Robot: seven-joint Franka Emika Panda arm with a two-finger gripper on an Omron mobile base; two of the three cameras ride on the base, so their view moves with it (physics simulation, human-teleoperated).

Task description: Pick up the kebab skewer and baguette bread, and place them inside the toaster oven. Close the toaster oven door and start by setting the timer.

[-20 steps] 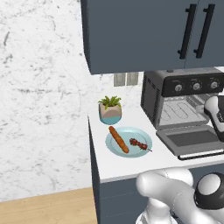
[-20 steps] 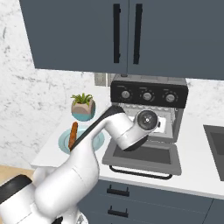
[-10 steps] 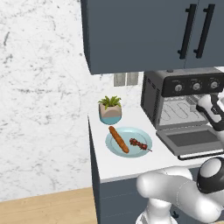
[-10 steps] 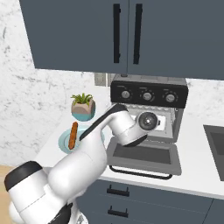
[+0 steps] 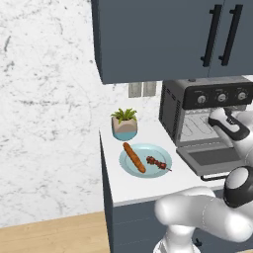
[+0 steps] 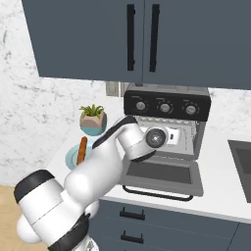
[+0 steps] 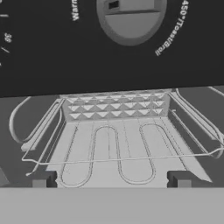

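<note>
We're at the toaster oven (image 5: 197, 116), at 3 o'clock on the worktop (image 5: 143, 185) in the left base view. The toaster oven door (image 6: 164, 174) is dropped flat, cavity open, wire rack (image 7: 118, 144) bare. The tool (image 7: 111, 180) points into the cavity just under a knob (image 7: 131, 17) on the control strip; both tips stand wide apart, nothing between them. So the door looks dealt with and loading hasn't started.

The plate (image 5: 129, 168) sits at 9 o'clock from the oven, just in front of the potted plant (image 5: 124, 123). The baguette bread (image 5: 134, 157) lies on the plate's 9 o'clock half, the kebab skewer (image 5: 157, 162) at its 3 o'clock side, the two apart.

Our read on the next move: back out of the oven, swing toward 9 o'clock over the plate, come down across one item. The skewer is thin, so the grip likely needs good centring.
</note>
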